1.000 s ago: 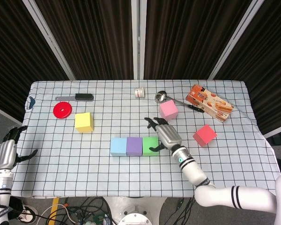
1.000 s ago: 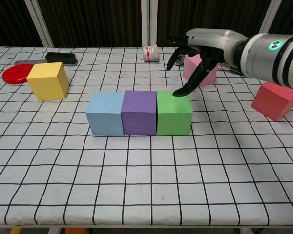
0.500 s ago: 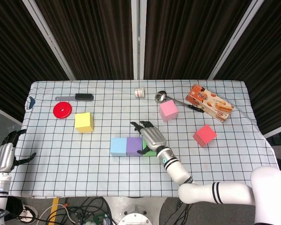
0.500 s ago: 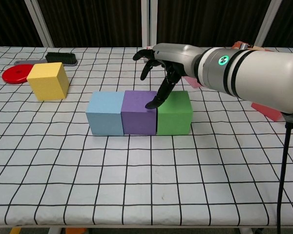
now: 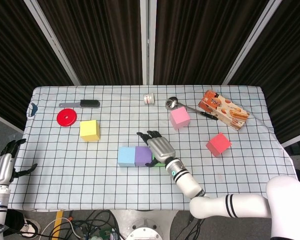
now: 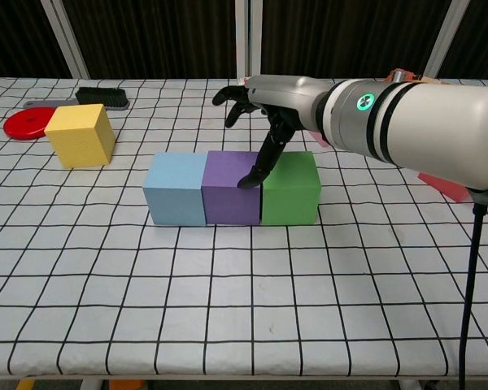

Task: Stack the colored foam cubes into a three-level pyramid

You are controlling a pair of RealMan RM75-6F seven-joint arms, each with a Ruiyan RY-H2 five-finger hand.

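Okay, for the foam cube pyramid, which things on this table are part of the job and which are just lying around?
Part of the job:
blue cube
purple cube
green cube
yellow cube
pink cube
red cube

Just lying about:
red disc
black brush
small white jar
metal ladle
snack box

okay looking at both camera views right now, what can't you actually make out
- Green cube: head view, mostly hidden under the right hand.
- Pink cube: chest view, almost wholly behind the right arm.
- Red cube: chest view, only a sliver shows past the arm.
- Left hand: at the head view's left edge, absent from the chest view.
- Carton print: too small to read.
- Right hand touching the purple cube or hovering: unclear.
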